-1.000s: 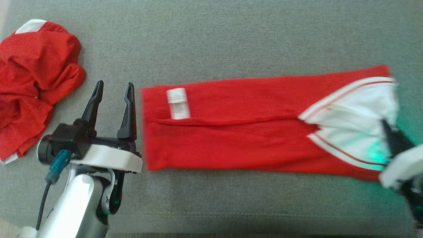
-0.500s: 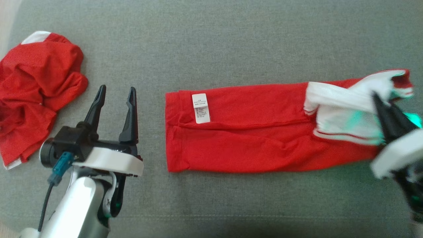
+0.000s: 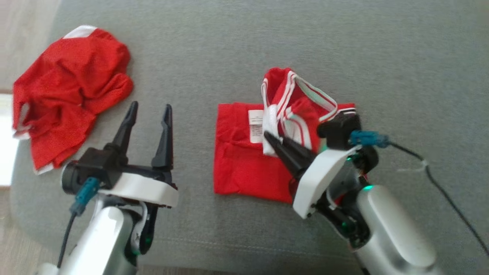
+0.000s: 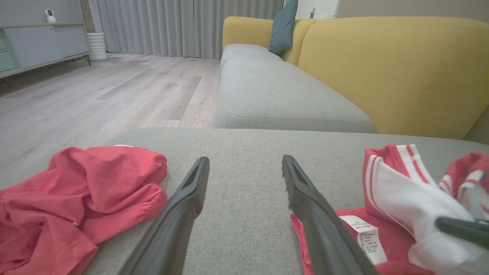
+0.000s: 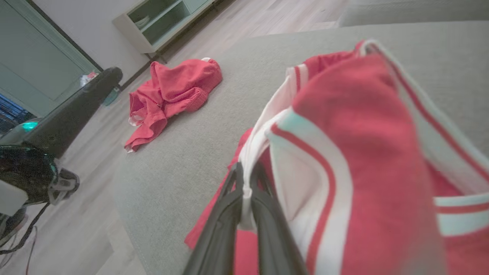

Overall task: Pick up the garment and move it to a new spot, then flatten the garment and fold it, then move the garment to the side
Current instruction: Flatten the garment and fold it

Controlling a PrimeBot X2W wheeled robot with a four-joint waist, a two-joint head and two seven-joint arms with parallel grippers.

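The garment [image 3: 244, 172] is red with a white, red-striped hem and a white label, and it lies doubled over at the middle of the grey cushion. My right gripper [image 3: 268, 136] is shut on the white hem and holds that end raised over the red half, near the label. The right wrist view shows the right gripper [image 5: 246, 179] pinching white cloth, with the garment [image 5: 363, 133] bunched above it. My left gripper [image 3: 150, 106] stands open and holds nothing, a hand's width left of the garment. In the left wrist view the left gripper [image 4: 244, 162] points across bare cushion, with the garment [image 4: 393, 191] at the right.
A second red garment [image 3: 72, 91] lies crumpled at the cushion's far left corner, close to the edge and the wooden floor [image 3: 23, 38]. The grey cushion [image 3: 267, 46] stretches wide behind. A dark cable [image 3: 439, 179] trails from my right wrist. A yellow sofa back [image 4: 382, 68] rises beyond.
My right gripper has carried the white-hemmed end leftward over the red part, doubling the garment. The head camera has shifted as well. The left gripper stays open.
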